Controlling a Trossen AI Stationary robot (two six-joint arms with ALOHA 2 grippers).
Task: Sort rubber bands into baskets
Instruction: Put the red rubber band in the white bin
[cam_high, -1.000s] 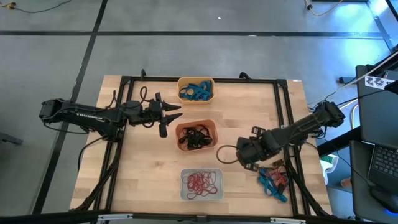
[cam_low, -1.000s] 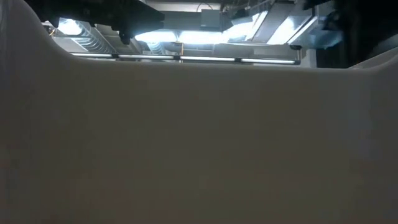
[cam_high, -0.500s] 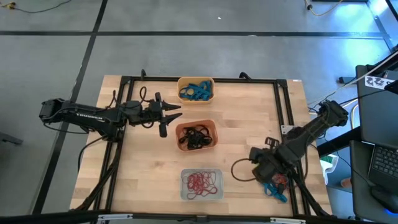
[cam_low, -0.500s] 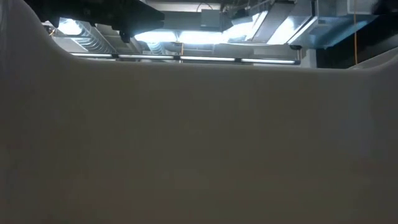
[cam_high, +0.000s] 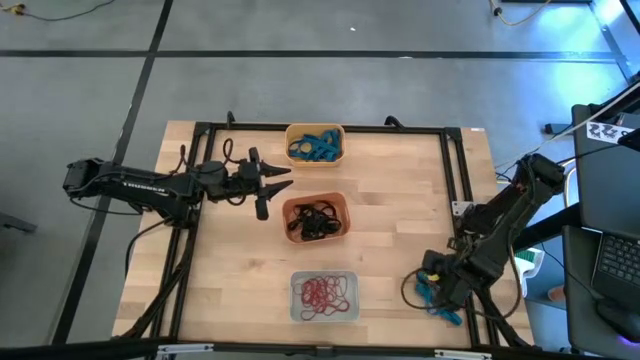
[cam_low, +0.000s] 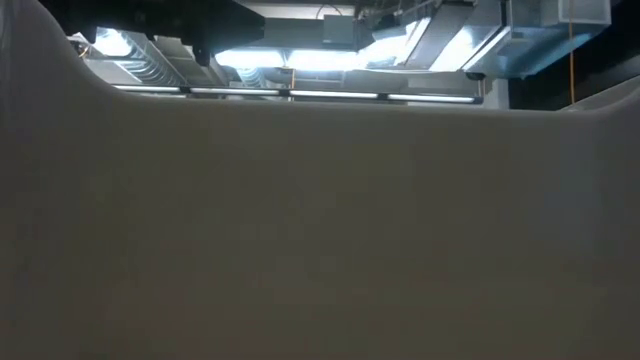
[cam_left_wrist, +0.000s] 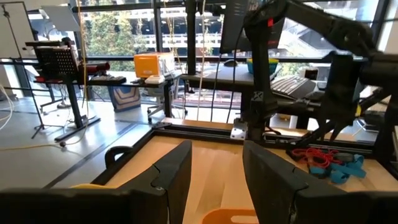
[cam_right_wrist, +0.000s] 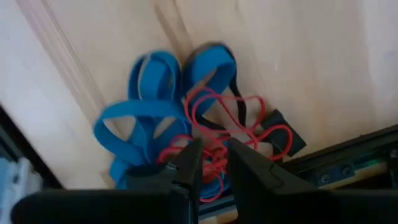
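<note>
Three baskets sit in a row down the middle of the high view on the wooden tabletop (cam_high: 400, 200): the yellow basket (cam_high: 315, 144) at the top holds blue bands, the orange basket (cam_high: 316, 218) in the middle holds black bands, and the pale basket (cam_high: 324, 297) at the bottom holds red bands. Low on the right side, a loose pile of rubber bands (cam_right_wrist: 186, 134) lies by the black frame rail. The right end effector (cam_high: 432, 285) is down over that pile, its fingers (cam_right_wrist: 186, 163) nearly together with nothing between them yet. The left end effector (cam_high: 272, 183) waits on the left, beside the orange basket, fingers spread with nothing between them.
</note>
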